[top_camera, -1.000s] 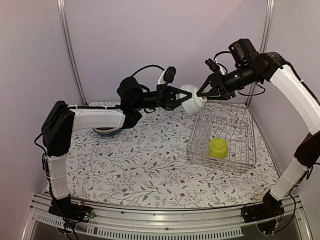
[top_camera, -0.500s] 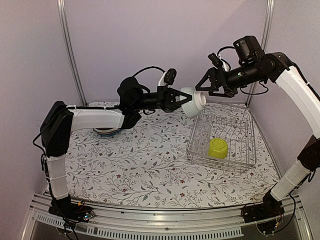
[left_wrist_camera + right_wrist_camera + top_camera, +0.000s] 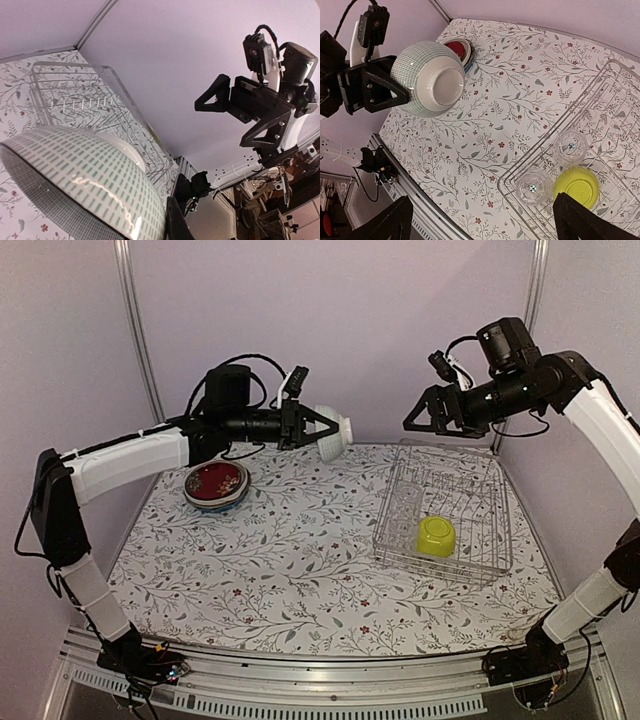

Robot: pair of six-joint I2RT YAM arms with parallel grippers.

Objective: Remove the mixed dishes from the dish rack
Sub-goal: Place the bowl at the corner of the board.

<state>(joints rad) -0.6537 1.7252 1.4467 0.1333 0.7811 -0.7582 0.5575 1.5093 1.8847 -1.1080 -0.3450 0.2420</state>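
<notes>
My left gripper (image 3: 316, 428) is shut on the rim of the small whitish bowl (image 3: 334, 434), holding it on its side in the air left of the dish rack (image 3: 492, 502). Up close the bowl (image 3: 85, 185) shows a fine green dash pattern. My right gripper (image 3: 428, 416) stands open and empty above the rack's far left corner, apart from the bowl (image 3: 431, 77). In the rack lie the lime-green bowl (image 3: 576, 186), upside down, and two clear glasses (image 3: 570, 146) (image 3: 534, 186). The red floral plate (image 3: 216, 483) tops a stack at the far left.
The table wears a flowered cloth (image 3: 290, 560). Metal frame posts (image 3: 138, 335) stand at the back corners, with plain walls behind. The rack sits close to the right wall. An aluminium rail (image 3: 330, 685) runs along the near edge.
My right gripper has opened, let go of the whitish bowl and drawn back to the right. My left arm has carried the bowl leftward, away from the rack.
</notes>
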